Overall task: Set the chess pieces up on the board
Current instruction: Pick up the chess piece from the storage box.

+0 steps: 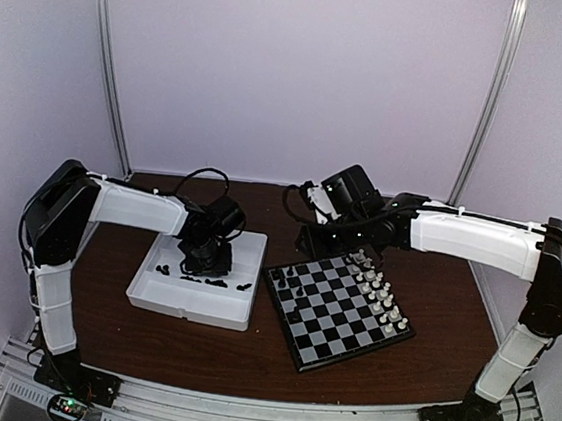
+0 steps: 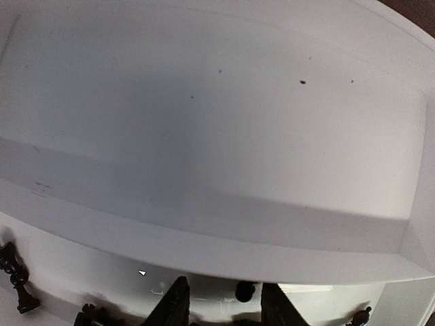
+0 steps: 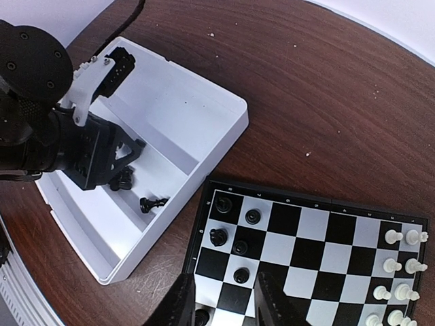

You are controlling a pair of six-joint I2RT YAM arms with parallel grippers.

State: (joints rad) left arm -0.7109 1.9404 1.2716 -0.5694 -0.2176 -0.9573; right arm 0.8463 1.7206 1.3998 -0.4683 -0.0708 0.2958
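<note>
From above, the board (image 1: 335, 322) lies on the surface (image 1: 454, 289) with the white tray (image 1: 180, 309) just beside its left edge. The left gripper (image 1: 206, 258) reaches down into the tray, where loose chess pieces (image 1: 215, 282) lie. The right gripper (image 1: 310, 244) hangs above the board's left edge.

In the left wrist view, the left gripper (image 2: 228, 309) is released, with one black piece (image 2: 245, 291) in the gap between its fingers.

In the right wrist view, the right gripper (image 3: 221, 305) is released and holds nothing. It is over several black pieces on the board's (image 3: 319, 238) left edge, and white pieces (image 3: 397, 265) line the right edge.

Both arms reach forward, left hand (image 2: 228, 307) and right hand (image 3: 226, 302) lowered, fingers seemingly parted.
</note>
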